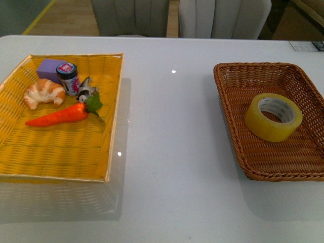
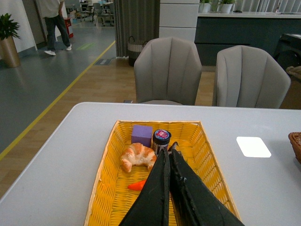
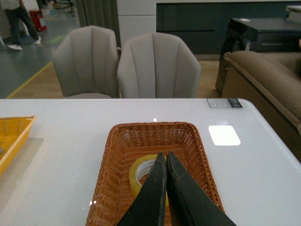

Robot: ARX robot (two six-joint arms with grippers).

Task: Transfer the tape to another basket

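Tape [image 1: 273, 116] lies inside the brown wicker basket [image 1: 230, 121] on my right side of the table [image 1: 172, 152], tilted a little on the weave with its white core facing up. I can't settle from these frames whether it has arrived there or waits to be lifted out, so the task is either nearly done or not begun.

My right gripper [image 3: 166, 157] hangs above that basket with its jaws pressed together and nothing between them; my left gripper [image 2: 168, 153] is likewise clenched and empty over the yellow basket [image 1: 114, 121].

That yellow one already carries a croissant [image 1: 44, 93], a purple block [image 1: 49, 67], a small jar [image 1: 67, 77] and a toy carrot [image 1: 61, 115], all crowded toward its far half; the near half looks free.

Both rims stand raised, so any lift must clear them. Bare tabletop between the baskets gives wide room to cross.
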